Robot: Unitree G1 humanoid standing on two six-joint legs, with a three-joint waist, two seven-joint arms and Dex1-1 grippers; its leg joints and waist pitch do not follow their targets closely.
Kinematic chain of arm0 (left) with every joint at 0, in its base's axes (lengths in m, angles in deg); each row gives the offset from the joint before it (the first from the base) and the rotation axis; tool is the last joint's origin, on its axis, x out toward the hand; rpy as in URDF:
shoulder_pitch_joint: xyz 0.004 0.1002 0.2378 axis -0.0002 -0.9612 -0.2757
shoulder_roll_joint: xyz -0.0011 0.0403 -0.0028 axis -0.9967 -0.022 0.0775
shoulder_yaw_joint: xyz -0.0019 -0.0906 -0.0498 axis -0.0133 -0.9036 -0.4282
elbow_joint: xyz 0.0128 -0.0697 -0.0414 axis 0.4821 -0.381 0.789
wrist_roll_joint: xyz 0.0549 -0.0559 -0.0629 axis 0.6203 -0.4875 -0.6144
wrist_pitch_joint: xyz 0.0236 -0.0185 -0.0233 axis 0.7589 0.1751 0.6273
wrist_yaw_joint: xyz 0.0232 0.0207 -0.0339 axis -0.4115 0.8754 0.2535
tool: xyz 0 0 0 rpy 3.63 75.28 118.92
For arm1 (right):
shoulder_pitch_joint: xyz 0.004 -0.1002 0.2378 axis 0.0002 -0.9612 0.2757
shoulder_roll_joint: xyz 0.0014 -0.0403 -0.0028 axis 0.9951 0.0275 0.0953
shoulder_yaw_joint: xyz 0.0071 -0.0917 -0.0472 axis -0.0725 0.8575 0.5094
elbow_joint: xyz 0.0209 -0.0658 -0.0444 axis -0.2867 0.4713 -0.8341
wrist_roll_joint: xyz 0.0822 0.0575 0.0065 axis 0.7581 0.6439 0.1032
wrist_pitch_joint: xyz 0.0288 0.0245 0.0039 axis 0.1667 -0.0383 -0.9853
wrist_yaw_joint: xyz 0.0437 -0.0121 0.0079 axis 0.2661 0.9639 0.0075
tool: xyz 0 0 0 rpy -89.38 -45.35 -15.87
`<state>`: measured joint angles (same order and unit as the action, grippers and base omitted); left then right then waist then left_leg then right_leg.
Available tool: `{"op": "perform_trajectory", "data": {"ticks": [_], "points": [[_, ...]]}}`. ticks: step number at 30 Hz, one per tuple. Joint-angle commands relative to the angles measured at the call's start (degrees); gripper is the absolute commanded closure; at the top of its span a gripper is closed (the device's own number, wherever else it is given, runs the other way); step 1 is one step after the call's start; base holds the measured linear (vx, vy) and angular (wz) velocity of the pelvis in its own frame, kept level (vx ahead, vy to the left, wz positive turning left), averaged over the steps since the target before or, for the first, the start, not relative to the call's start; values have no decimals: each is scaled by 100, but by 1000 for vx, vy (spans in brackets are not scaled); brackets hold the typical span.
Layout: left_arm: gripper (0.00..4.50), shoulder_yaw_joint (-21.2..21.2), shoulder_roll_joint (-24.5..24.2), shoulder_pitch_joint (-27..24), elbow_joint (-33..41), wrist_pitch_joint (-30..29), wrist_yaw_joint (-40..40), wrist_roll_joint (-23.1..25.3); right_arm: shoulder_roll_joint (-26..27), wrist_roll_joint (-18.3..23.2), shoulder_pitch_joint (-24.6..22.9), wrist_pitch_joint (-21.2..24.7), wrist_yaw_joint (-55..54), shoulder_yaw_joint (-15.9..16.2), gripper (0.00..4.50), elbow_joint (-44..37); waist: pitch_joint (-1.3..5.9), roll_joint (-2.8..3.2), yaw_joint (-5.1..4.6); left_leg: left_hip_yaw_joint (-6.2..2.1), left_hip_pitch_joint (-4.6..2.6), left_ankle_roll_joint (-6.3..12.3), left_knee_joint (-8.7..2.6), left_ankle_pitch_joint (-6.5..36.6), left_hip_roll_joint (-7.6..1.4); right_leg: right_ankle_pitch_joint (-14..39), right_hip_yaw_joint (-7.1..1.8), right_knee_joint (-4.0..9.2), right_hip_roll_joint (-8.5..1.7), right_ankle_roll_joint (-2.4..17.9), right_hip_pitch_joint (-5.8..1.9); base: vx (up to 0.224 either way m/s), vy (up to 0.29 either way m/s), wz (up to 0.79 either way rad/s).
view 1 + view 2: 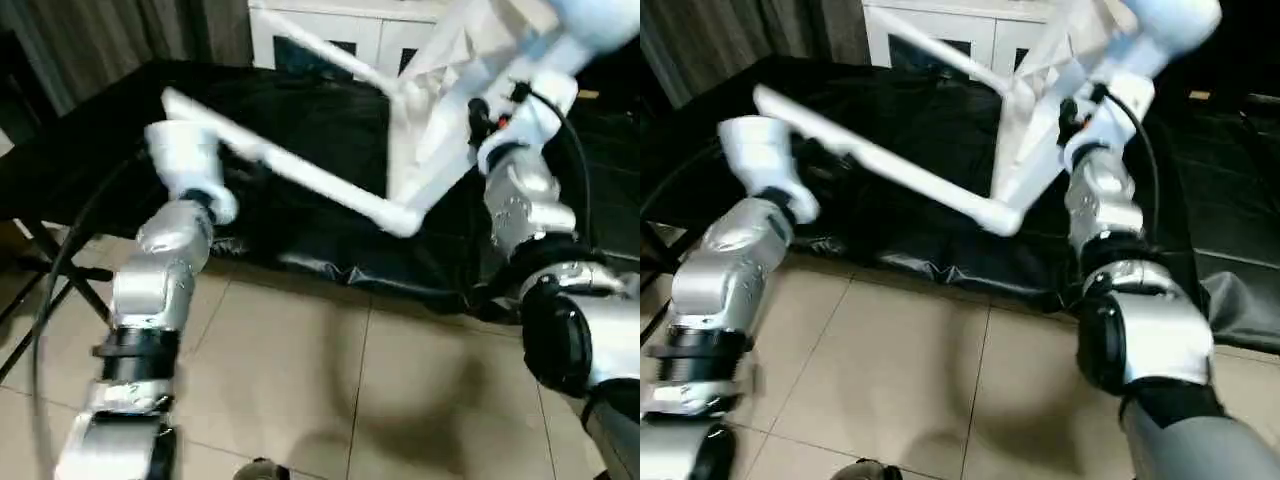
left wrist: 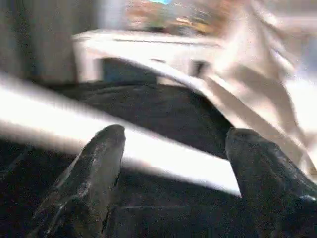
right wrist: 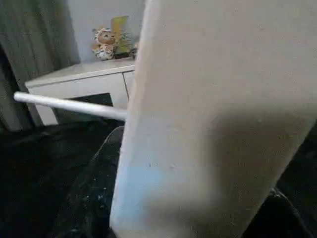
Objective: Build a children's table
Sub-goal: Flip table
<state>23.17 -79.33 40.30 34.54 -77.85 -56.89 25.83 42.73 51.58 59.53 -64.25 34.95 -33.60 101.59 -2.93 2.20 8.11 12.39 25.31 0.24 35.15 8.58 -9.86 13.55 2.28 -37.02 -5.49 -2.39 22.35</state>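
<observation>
1. Head views are dim and soft; the black cloth (image 1: 300,130) swallows detail.
2. White leg (image 1: 300,170) and left wrist casing (image 1: 185,160) glare, edges smeared.
3. A broad soft shadow lies on the tiled floor (image 1: 400,390).
4. Left wrist view streaks with motion blur.
5. Right wrist view: the tabletop (image 3: 213,114) looms, out of focus, shaded below.

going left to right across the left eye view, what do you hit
left arm → long leg slanting across the black cloth → tabletop standing on edge → right arm
</observation>
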Motion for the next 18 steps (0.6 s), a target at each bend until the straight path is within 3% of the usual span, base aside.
{"op": "perform_trajectory", "data": {"ticks": [1, 11, 18], "points": [[86, 263, -94, -32, 195, -31, -268, 169, -141, -393, 83, 46, -100, 258, 249, -92, 451, -97, -76, -190, -337, -104, -393, 1010, -311, 20, -139, 370, -258, 1045, -67, 0, 0, 0], [86, 644, -323, 12, 609, -122, -628, 321, -203, -767, 142, 124, -329, 537, 262, -125, 452, -133, -97, -168, -351, -204, -385, 1054, -297, -234, -149, 340, -229, 1083, -71, 0, 0, 0], [86, 825, -394, 68, 678, 148, -903, 471, -30, -1041, 123, 41, -570, 718, 262, -34, 455, -126, -105, -176, -342, -298, -393, 1114, -290, -222, -152, 342, -236, 1012, -81, 0, 0, 0]]}}
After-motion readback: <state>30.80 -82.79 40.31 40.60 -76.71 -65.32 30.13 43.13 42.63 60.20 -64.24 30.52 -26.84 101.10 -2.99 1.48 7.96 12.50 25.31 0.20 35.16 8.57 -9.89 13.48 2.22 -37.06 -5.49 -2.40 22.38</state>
